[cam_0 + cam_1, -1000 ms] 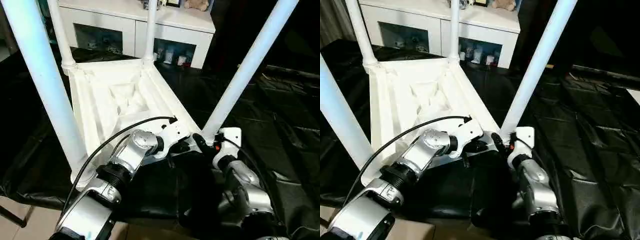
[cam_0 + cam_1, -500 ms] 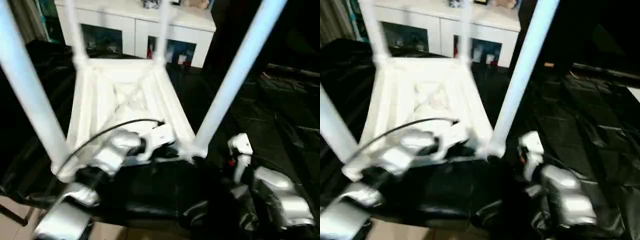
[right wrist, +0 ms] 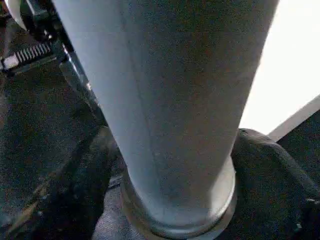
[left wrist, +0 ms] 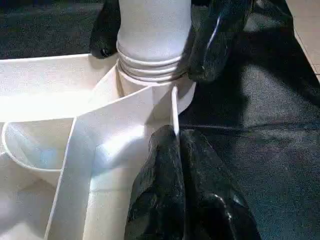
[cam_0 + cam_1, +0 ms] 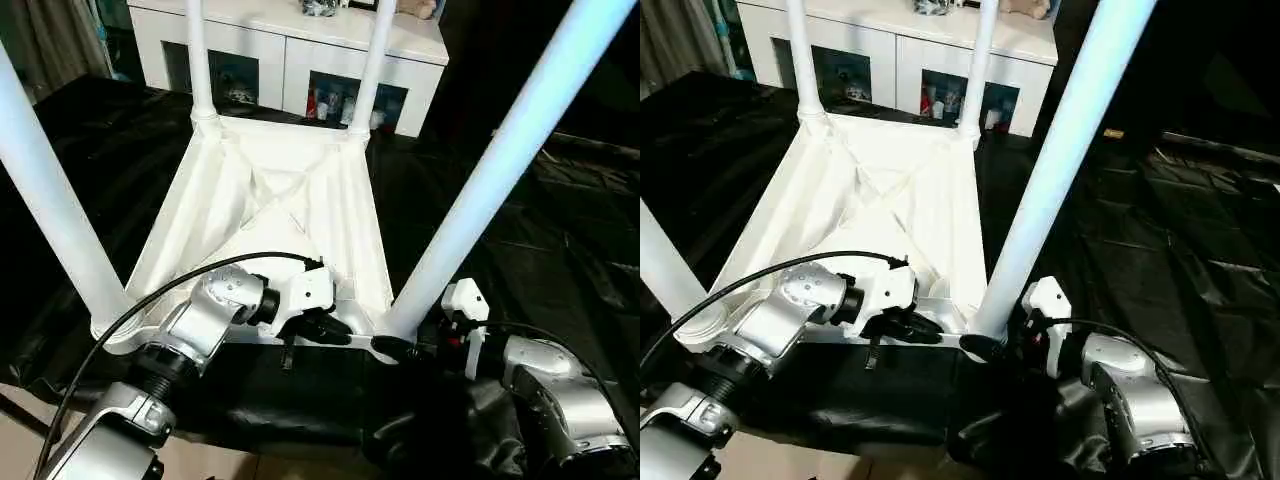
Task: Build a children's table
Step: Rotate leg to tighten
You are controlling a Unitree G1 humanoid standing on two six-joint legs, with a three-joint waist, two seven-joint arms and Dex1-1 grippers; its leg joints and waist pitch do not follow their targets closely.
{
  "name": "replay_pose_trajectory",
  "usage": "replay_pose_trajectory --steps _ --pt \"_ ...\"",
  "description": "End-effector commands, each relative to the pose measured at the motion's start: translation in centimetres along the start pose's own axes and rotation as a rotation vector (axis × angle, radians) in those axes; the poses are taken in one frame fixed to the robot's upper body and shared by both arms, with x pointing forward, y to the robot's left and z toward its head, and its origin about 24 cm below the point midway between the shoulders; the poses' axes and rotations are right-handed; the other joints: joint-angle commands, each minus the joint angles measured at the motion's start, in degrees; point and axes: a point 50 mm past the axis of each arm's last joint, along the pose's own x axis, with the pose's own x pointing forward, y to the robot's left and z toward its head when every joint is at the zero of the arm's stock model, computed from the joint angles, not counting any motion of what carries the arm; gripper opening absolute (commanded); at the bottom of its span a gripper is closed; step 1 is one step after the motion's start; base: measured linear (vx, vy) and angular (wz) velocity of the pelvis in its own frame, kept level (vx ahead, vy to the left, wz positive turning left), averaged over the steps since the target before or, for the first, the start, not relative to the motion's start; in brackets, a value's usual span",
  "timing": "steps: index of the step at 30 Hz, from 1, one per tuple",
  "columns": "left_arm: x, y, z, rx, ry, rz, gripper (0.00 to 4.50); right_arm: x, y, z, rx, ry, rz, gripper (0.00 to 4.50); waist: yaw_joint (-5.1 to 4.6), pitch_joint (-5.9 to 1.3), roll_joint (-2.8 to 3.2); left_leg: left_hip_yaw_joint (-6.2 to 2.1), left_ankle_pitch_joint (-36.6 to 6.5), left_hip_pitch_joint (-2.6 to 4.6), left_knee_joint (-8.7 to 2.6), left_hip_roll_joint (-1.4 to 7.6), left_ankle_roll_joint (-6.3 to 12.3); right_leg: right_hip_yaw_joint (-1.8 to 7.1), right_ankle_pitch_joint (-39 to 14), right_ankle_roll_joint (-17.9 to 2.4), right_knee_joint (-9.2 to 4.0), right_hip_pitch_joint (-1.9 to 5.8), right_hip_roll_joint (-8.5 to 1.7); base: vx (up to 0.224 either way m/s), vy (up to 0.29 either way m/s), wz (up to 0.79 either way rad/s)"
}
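The children's table lies upside down on black sheeting, ribbed underside up, with its white legs standing in the corner sockets. My left gripper is shut on the thin near rim of the table top, close to the near right corner; it also shows as the left gripper from the head. My right gripper sits around the base of the near right leg, one black finger on each side against the collar.
A white cabinet with glass doors stands behind the table's far end. Crinkled black sheeting covers the floor around the table. Bare pale floor shows at the near left. The near left leg rises close to my left arm.
The head view has shifted. My right gripper had drawn off to the right of the near right leg and is back around its base. My left gripper kept its hold on the rim.
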Motion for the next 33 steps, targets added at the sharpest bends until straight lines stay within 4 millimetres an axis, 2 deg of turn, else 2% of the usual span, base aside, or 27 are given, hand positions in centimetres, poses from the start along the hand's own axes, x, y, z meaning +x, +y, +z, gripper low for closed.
replay_pose_trajectory --steps 1,4,5,6,7,9,11,13,14,16,17,18,19,21,22,24,25,26,27,28,30,33 --pt "1.0 -1.0 -0.7 -0.047 -0.017 -0.049 0.00 0.1 -0.2 0.1 -0.011 0.008 0.008 3.33 0.17 -2.45 -0.66 0.92 -9.67 -0.41 -3.50 -0.34 4.01 1.81 -12.09 -9.51 -3.41 2.79 -2.05 0.000 0.000 0.00" --pt "1.0 -0.9 -0.6 -0.050 -0.016 -0.039 0.00 0.4 -0.3 -0.1 0.000 0.002 0.001 3.21 0.08 -2.54 -0.40 0.91 -9.52 -0.39 -3.47 -0.36 3.81 1.83 -11.11 -9.86 -3.28 2.82 -1.98 0.000 0.000 0.00" --pt "1.0 -0.9 -0.6 -0.051 -0.016 -0.039 0.00 0.4 -0.3 -0.1 0.000 0.002 0.001 3.11 0.05 -2.54 -0.49 0.92 -9.35 -0.42 -3.46 -0.40 3.83 1.80 -10.57 -10.08 -3.22 2.86 -1.94 0.000 0.000 0.00" --pt "1.0 -1.0 -0.6 -0.052 -0.018 -0.043 0.00 0.5 -0.4 -0.1 0.001 -0.002 -0.007 2.89 0.07 -2.58 -0.15 0.91 -9.29 -0.33 -3.45 -0.38 3.78 1.83 -10.16 -10.23 -3.15 2.83 -1.95 0.000 0.000 0.00" --pt "1.0 -1.0 -0.6 -0.054 -0.019 -0.044 0.00 0.6 -0.4 -0.1 0.002 -0.005 -0.011 2.83 -0.06 -2.59 -0.31 0.93 -9.22 -0.35 -3.44 -0.40 3.80 1.81 -9.58 -10.40 -3.13 2.86 -1.86 0.000 0.000 0.00" --pt "1.0 -1.0 -0.6 -0.057 -0.021 -0.046 0.00 0.6 -0.4 -0.1 0.006 -0.014 -0.021 2.72 -0.08 -2.66 0.02 0.92 -8.80 -0.31 -3.40 -0.43 3.82 1.84 -7.88 -10.96 -2.96 2.97 -1.81 0.000 0.000 0.00" --pt "1.4 -0.7 -0.6 -0.071 -0.025 -0.022 0.00 0.8 -0.7 -0.1 0.038 -0.058 -0.097 2.69 -0.18 -2.64 0.19 0.95 -9.37 -0.21 -3.43 -0.44 3.65 1.85 -7.73 -11.24 -3.02 2.88 -1.77 0.000 0.000 0.00" --pt "1.9 0.0 -0.5 -0.104 -0.039 0.043 0.00 1.1 -1.4 -0.6 0.072 -0.084 -0.231 2.66 -0.41 -2.52 0.30 1.02 -11.30 -0.21 -3.55 -0.56 2.95 1.85 -10.46 -10.84 -3.43 2.68 -1.80 0.000 0.000 0.00" --pt "2.1 0.2 -0.4 -0.108 -0.041 0.060 0.00 1.2 -1.6 -0.7 0.085 -0.089 -0.264 2.65 -0.44 -2.46 0.39 0.87 -12.72 -0.22 -3.68 -0.66 2.13 1.77 -13.82 -9.90 -3.70 2.72 -1.87 0.000 0.000 0.00" --pt "2.2 0.3 -0.4 -0.108 -0.041 0.069 0.00 1.3 -1.6 -0.8 0.094 -0.091 -0.281 2.65 -0.51 -2.43 0.24 0.73 -14.29 -0.23 -3.73 -0.64 1.73 1.74 -17.89 -8.54 -4.17 2.72 -2.00 0.000 0.000 0.00" --pt "2.7 0.7 -0.1 -0.117 -0.040 0.100 0.00 1.7 -1.8 -1.0 0.117 -0.101 -0.354 2.64 -0.58 -2.41 0.91 0.71 -14.98 -0.13 -3.81 -0.60 1.65 1.85 -18.66 -8.13 -4.37 2.48 -1.97 0.000 0.000 0.00" --pt "3.1 1.0 0.1 -0.127 -0.040 0.123 0.00 2.0 -1.8 -1.0 0.134 -0.115 -0.389 2.64 -0.81 -2.38 0.91 0.78 -15.78 -0.05 -3.79 -0.72 1.49 1.86 -19.43 -7.72 -4.65 2.27 -1.83 0.000 0.000 0.00" --pt "3.1 1.0 0.1 -0.127 -0.040 0.123 0.00 2.0 -1.8 -1.0 0.134 -0.115 -0.389 2.64 -0.78 -2.41 0.81 0.67 -16.03 -0.09 -3.81 -0.74 1.34 1.75 -20.16 -7.56 -4.60 2.37 -1.84 0.000 0.000 0.00" --pt "4.0 1.7 0.7 -0.136 -0.037 0.172 0.00 3.0 -1.8 -0.9 0.177 -0.150 -0.473 2.64 -0.75 -2.51 1.06 0.61 -16.05 -0.08 -3.82 -0.73 1.29 1.75 -20.80 -7.15 -4.73 2.37 -1.91 0.000 0.000 0.00" --pt "4.2 1.9 0.8 -0.140 -0.034 0.187 0.00 3.2 -1.8 -0.8 0.185 -0.157 -0.490 2.64 -0.82 -2.49 1.12 0.65 -16.14 -0.04 -3.83 -0.77 1.27 1.78 -20.71 -7.13 -4.82 2.17 -1.79 0.000 0.000 0.00" --pt "4.7 2.4 1.1 -0.150 -0.025 0.237 0.00 3.9 -1.9 -0.8 0.204 -0.165 -0.552 2.64 -0.86 -2.65 1.14 0.51 -15.77 -0.19 -3.85 -0.78 0.83 1.72 -19.92 -7.27 -4.58 2.37 -1.82 0.000 0.000 0.00" --pt "4.9 2.7 1.3 -0.167 -0.021 0.266 0.00 4.2 -1.9 -0.8 0.212 -0.166 -0.580 2.64 -0.82 -2.67 1.22 0.63 -15.43 -0.11 -3.79 -0.82 0.88 1.76 -19.26 -7.36 -4.61 2.23 -1.75 0.000 0.000 0.00" --pt "5.3 3.2 1.5 -0.188 -0.014 0.313 0.00 4.8 -2.1 -0.8 0.223 -0.165 -0.636 2.64 -0.74 -2.68 1.81 0.54 -15.57 -0.02 -3.86 -0.77 0.72 1.78 -18.65 -7.67 -4.51 2.23 -1.82 0.000 0.000 0.00" --pt "5.5 3.4 1.7 -0.200 -0.015 0.341 0.00 5.0 -2.1 -0.7 0.218 -0.159 -0.653 2.64 -0.73 -2.80 1.47 0.59 -14.87 -0.16 -3.75 -0.87 0.59 1.72 -16.98 -8.06 -4.37 2.44 -1.72 0.000 0.000 0.00" --pt "5.7 3.5 1.8 -0.205 -0.013 0.357 0.00 5.3 -2.2 -0.7 0.210 -0.151 -0.664 2.64 -0.73 -2.80 1.47 0.59 -14.87 -0.16 -3.75 -0.87 0.59 1.72 -16.98 -8.06 -4.37 2.44 -1.72 0.000 0.000 0.00" --pt "5.8 3.7 1.8 -0.209 -0.003 0.388 0.00 5.6 -2.3 -0.6 0.211 -0.149 -0.684 2.64 -0.52 -2.95 1.41 0.70 -12.11 -0.30 -3.58 -0.90 1.57 1.76 -12.00 -9.23 -3.87 2.76 -1.71 0.000 0.000 0.00" --pt "5.9 3.9 1.8 -0.193 0.012 0.414 0.00 6.1 -2.3 -0.4 0.223 -0.161 -0.685 2.64 -0.48 -2.94 1.72 0.75 -11.25 -0.30 -3.53 -0.96 2.19 1.76 -10.09 -9.79 -3.76 2.88 -1.67 0.000 0.000 0.00"
